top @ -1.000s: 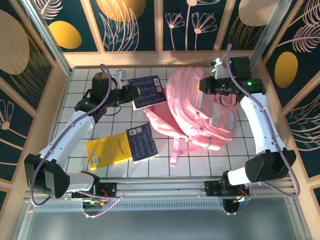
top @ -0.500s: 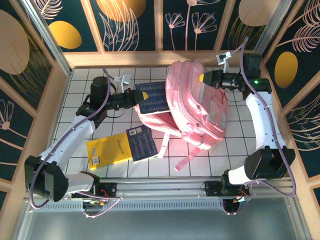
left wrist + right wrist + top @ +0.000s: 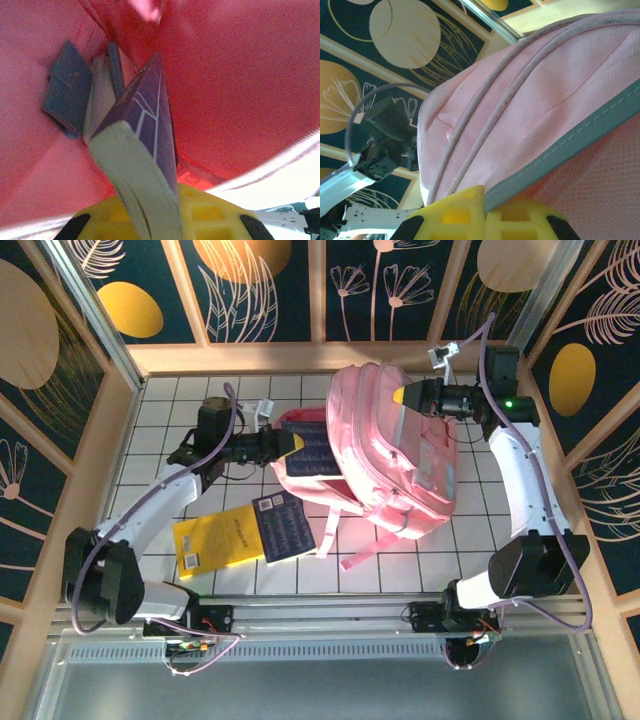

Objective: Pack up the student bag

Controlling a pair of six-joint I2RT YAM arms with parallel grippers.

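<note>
The student bag (image 3: 395, 465), a big pink backpack, lies at the table's centre right with its mouth facing left. My right gripper (image 3: 412, 400) is shut on the bag's upper edge and holds the opening up. In the right wrist view the yellow jaws (image 3: 485, 205) pinch the grey-blue trim (image 3: 580, 140). My left gripper (image 3: 284, 446) is shut on a dark blue book (image 3: 312, 445) that is partly inside the mouth. In the left wrist view that book (image 3: 145, 112) points into the pink interior (image 3: 235, 85), next to a grey-blue flat thing (image 3: 67, 90).
A yellow book (image 3: 215, 538) and a second dark blue book (image 3: 284, 525) lie on the white tiled table (image 3: 170, 410) at the front left. A pink strap (image 3: 365, 550) trails toward the near edge. Wooden walls ring the table.
My left gripper has moved right, carrying the dark blue book from outside the bag into its mouth. My right gripper lifted the bag's edge toward the far wall and now holds still.
</note>
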